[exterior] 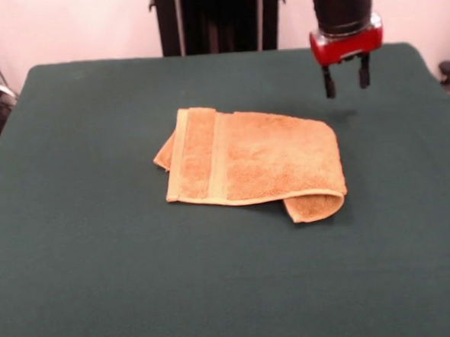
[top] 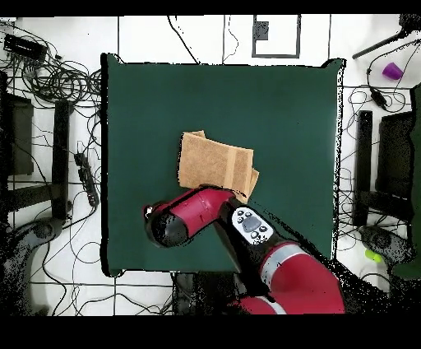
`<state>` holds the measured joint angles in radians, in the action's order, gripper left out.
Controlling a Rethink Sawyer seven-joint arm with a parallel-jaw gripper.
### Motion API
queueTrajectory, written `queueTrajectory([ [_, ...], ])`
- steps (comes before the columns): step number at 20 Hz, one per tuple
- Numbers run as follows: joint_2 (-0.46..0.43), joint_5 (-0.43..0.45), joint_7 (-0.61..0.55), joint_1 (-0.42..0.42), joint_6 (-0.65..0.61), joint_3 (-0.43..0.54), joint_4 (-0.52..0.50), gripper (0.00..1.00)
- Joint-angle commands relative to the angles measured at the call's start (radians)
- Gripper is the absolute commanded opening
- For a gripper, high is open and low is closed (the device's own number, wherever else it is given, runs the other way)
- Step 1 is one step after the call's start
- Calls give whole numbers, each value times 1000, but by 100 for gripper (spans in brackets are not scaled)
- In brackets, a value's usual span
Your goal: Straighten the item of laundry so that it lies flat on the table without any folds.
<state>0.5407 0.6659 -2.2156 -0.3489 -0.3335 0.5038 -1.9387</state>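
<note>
Front view | dark green table | folded towel | pale wall

The arm has a black cylindrical section with a red band at its top, ending in a glossy red collar. Below the collar hangs the gripper, with two short, thin black fingers set apart. From overhead, the arm shows bulky rounded red links, a black end cap at 9 o'clock, and a grey oval button panel on a black section.
</note>
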Motion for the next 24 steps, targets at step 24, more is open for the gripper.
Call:
queueTrajectory([
  [24, -241, -102, 112, -24, -193, 111, 316, 100],
])
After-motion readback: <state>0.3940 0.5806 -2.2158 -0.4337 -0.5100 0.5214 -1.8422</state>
